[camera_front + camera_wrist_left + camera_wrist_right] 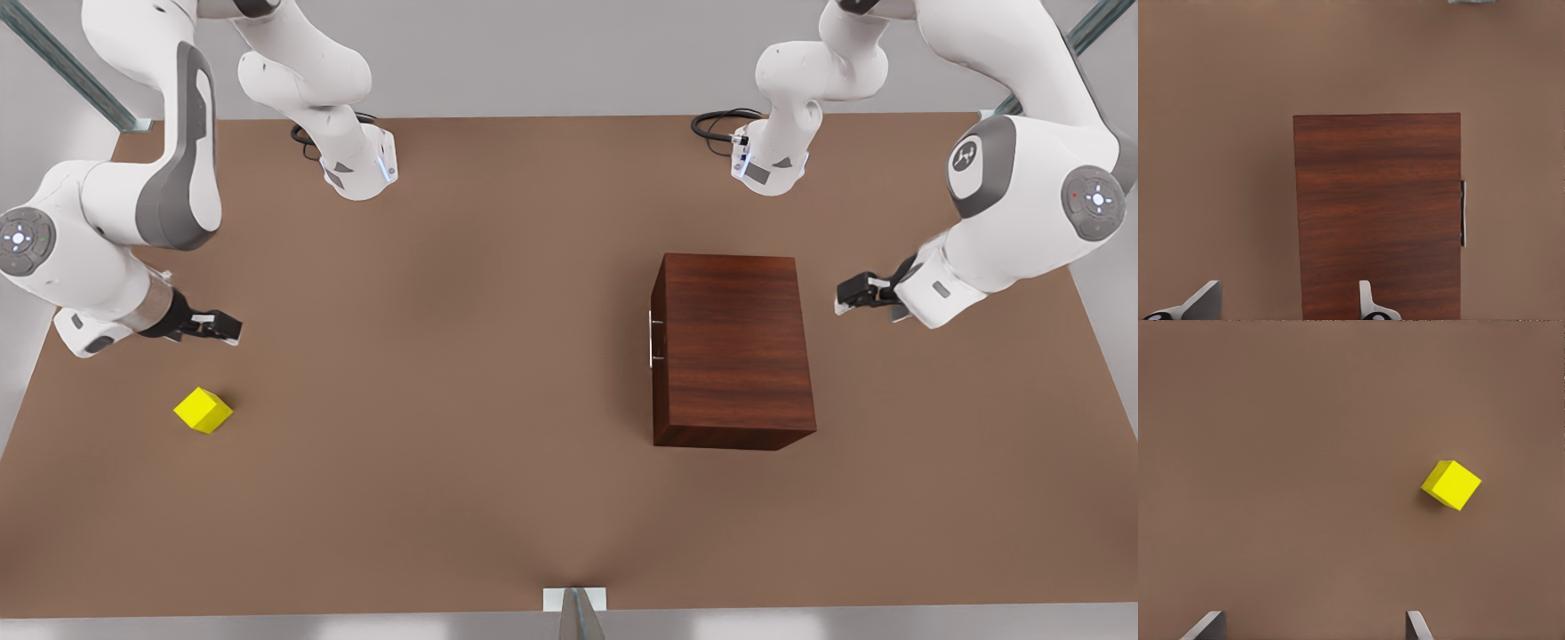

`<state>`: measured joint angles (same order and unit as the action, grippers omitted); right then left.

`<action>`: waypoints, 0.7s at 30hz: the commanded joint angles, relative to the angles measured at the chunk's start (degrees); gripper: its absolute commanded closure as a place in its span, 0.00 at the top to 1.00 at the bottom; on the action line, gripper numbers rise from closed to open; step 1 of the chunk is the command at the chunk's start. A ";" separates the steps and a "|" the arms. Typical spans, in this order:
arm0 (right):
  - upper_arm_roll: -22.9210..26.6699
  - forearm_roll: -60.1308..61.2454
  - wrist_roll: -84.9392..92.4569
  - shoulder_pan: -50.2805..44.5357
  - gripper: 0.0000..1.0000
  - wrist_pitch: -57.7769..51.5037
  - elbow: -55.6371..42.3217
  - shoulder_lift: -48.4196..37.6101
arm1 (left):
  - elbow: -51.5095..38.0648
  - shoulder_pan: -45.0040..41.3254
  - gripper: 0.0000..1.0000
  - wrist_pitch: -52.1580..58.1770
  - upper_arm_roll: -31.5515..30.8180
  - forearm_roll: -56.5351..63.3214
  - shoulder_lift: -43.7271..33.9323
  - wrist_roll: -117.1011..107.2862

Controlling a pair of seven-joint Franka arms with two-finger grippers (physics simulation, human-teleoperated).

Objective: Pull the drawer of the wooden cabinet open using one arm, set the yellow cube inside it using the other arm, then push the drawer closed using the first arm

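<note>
The wooden cabinet (733, 351) stands on the brown counter (462, 356) toward the front view's right, with its drawer (658, 342) fully closed; only the drawer's front edge and the thin silver bar handle (653, 339) are visible, on the cabinet face turned toward the front view's left. The drawer's interior is hidden, so its contents cannot be determined. The yellow cube (203, 410) rests on the counter at the front view's left, well apart from the cabinet and turned at an angle to the counter's edges. The left gripper (855, 292) hovers just beside the cabinet's face opposite the handle, jaws spread and empty; in the left wrist view one finger overlaps the cabinet top (1378, 213) and the other is over bare counter. The right gripper (213, 327) hovers near the cube, above and slightly behind it, jaws spread and empty, fingers (1417, 627) wide apart in the right wrist view, with the cube (1451, 485) offset to one side. Judged from appearance, the cube is rigid, light and smooth-sided; grip it across two opposite flat faces after rotating the jaws to match its angle. The handle is a stiff, slim bar; take hold at mid-length and pull straight outward. The cabinet looks heavy enough to stay put, but an oblique pull could shift it.
</note>
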<state>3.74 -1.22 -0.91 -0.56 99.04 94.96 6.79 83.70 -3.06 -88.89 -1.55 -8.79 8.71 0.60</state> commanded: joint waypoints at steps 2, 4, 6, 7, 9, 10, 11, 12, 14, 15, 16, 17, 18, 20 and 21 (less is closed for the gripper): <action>0.04 -0.01 -1.20 -0.23 1.00 1.51 -0.04 0.06 | -0.74 -0.72 1.00 -3.48 -0.12 -0.26 -0.01 -0.16; 0.04 0.16 -4.53 -0.23 1.00 1.51 -1.53 0.77 | -0.56 -6.08 1.00 -3.75 -0.91 11.33 0.25 5.29; 0.48 0.60 -27.28 0.39 1.00 1.51 -2.67 1.56 | -0.82 -17.32 1.00 -3.48 -1.00 11.07 1.92 -1.20; 0.13 0.16 -32.66 0.74 1.00 1.95 -2.67 2.26 | -3.63 -22.60 1.00 -3.39 -1.09 11.69 3.76 -6.22; 0.30 2.35 -33.63 2.23 1.00 2.12 -2.67 3.49 | -6.18 -30.95 1.00 -3.74 -1.09 13.97 7.98 -12.27; 0.13 3.77 -35.82 2.41 1.00 2.47 -2.67 3.58 | -8.73 -34.54 1.00 -3.48 -1.09 14.23 10.09 -19.73; 0.13 3.77 -37.14 2.41 1.00 2.65 -2.67 3.67 | -8.64 -36.40 1.00 -4.10 -1.00 16.25 10.97 -24.22; 0.13 3.68 -41.27 2.59 1.00 2.65 -2.94 3.75 | -10.05 -37.54 1.00 -7.07 -1.09 16.26 13.86 -33.61; 0.21 3.33 -41.54 3.11 1.00 2.91 -3.73 4.28 | -10.67 -40.36 1.00 -7.61 -0.91 16.00 16.95 -43.84; 0.13 3.24 -41.63 3.55 1.00 5.81 -3.82 5.07 | -9.61 -40.71 1.00 -8.49 -0.92 16.17 19.75 -44.37; 0.13 3.06 -41.63 3.55 1.00 6.17 -3.73 5.25 | -9.44 -41.59 1.00 -13.85 -0.65 17.67 21.25 -52.78; 0.04 2.98 -41.63 3.47 1.00 6.34 -3.82 6.48 | -9.44 -41.33 1.00 -14.91 -0.65 17.67 21.61 -58.34; 0.12 2.98 -41.63 3.55 1.00 7.48 -3.73 6.57 | -8.39 -39.75 1.00 -16.75 -0.56 17.32 23.10 -58.43; 0.13 2.98 -41.54 3.55 1.00 7.66 -3.73 6.74 | -0.92 -37.81 1.00 -22.72 -0.30 14.33 20.74 -61.68; 0.13 2.98 -41.54 3.55 1.00 7.66 -3.82 6.74 | 7.50 -36.77 1.00 -29.39 0.58 13.45 15.04 -61.86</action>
<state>3.85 1.72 -25.04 2.99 104.84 91.21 13.53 87.51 -40.58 -105.52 -1.34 6.04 26.13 -24.73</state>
